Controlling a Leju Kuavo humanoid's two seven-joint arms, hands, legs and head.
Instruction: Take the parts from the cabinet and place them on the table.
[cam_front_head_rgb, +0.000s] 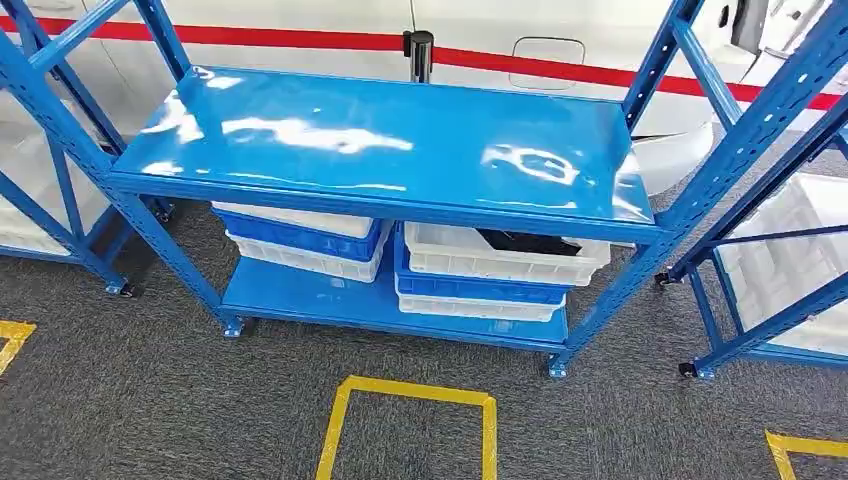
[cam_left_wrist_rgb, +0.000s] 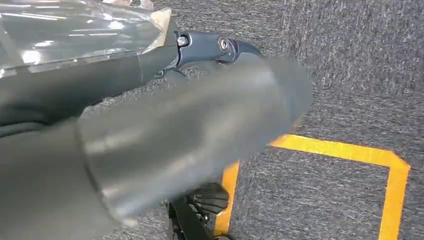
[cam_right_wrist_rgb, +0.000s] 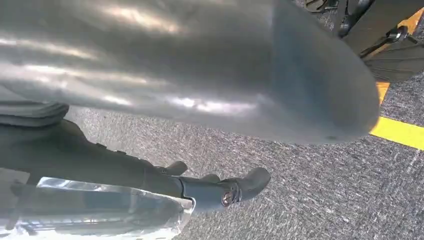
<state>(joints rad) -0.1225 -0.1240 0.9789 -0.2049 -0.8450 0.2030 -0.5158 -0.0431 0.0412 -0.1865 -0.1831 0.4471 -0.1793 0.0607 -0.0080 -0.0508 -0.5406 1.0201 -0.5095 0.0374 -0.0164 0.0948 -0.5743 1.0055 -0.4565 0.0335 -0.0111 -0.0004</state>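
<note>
Hands hang low over grey carpet (cam_front_head_rgb: 150, 400): left hand (cam_left_wrist_rgb: 190, 115) and right hand (cam_right_wrist_rgb: 200, 75) each show a thick grey thumb and dark fingers, and neither holds anything. Ahead stands the blue cabinet (cam_front_head_rgb: 390, 150), its top shelf glossy. On the bottom shelf, a dark part (cam_front_head_rgb: 528, 241) lies in the white bin (cam_front_head_rgb: 500, 262) on the right stack.

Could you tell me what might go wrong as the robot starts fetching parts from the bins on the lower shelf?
1. The white bin holding the dark part sits low under the blue top shelf, so a reaching arm may strike the shelf edge.
2. That bin rests on a stack of bins; pulling on it could shift the stack.
3. Both the left hand and the right hand hang by the floor, far from the bins.
</note>
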